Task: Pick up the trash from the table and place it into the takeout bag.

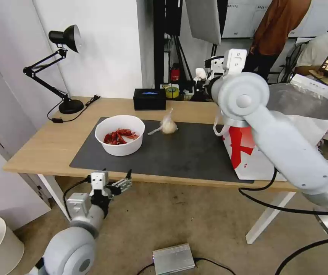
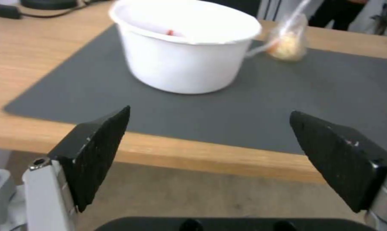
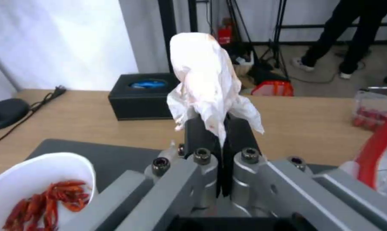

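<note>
— Black pads of the left gripper stand wide apart, empty, low before the worktop's near edge?
— Yes. Beyond it, on the grey mat, sit the bowl of shells and the knotted bag.
— And the right gripper?
— Jaws pinched tight on the tissue, raised near the takeout bag at the worktop's right end.

The table is light wood on white legs, with a dark grey mat over its middle. The bowl is white, holding red crayfish shells. The knotted bag is clear with pale contents. The takeout bag is white and red, foil-lined. The tissue is white, faintly stained pink. A black box sits at the far edge.
</note>
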Tool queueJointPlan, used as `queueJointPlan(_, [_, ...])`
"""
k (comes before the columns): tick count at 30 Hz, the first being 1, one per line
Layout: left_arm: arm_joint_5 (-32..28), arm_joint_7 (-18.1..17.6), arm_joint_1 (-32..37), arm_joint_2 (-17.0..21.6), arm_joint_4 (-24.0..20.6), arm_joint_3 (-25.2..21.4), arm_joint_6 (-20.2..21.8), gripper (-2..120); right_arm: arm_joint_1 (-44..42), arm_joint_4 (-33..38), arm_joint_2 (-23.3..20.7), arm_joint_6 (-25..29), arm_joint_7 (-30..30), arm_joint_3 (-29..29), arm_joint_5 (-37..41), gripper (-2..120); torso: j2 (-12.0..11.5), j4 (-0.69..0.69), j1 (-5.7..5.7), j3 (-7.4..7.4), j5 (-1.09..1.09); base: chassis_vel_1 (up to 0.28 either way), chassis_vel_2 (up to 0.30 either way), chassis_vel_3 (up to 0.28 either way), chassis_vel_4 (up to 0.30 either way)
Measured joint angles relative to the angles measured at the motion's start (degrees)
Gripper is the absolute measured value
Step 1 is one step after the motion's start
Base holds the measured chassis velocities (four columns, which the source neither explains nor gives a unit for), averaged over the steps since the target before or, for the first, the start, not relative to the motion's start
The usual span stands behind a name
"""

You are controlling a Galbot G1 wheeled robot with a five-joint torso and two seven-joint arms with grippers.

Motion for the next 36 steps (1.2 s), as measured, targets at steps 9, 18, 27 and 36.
queueJointPlan(9, [0.21,0.46,0.22,0.24,-0.07,-0.05,-0.18,100,-3.18,3.49,-8.96,-0.04,0.70,4.73,2.82,0,0.00,-0.09,0.00,0.00,0.03,0.000,0.000,0.000,0.000])
queueJointPlan(18, [0.20,0.54,-0.60,0.76,0.02,1.11,-0.20,100,-7.99,7.21,-16.51,-0.04,0.54,10.56,5.95,0,0.00,-0.08,0.00,0.00,0.02,0.000,0.000,0.000,0.000])
queueJointPlan(27, [0.15,0.56,-1.41,1.22,-0.17,2.50,-0.20,100,-15.82,9.00,-21.14,-0.04,0.08,17.42,7.41,0,0.00,-0.07,0.00,0.00,0.01,0.000,0.000,0.000,0.000])
queueJointPlan(36, [-0.13,0.56,-3.25,1.55,0.91,4.11,-0.20,100,-19.63,8.44,-21.80,0.44,-0.21,19.71,7.67,0,-0.01,-0.07,0.00,0.00,0.01,0.000,0.000,0.000,0.000])
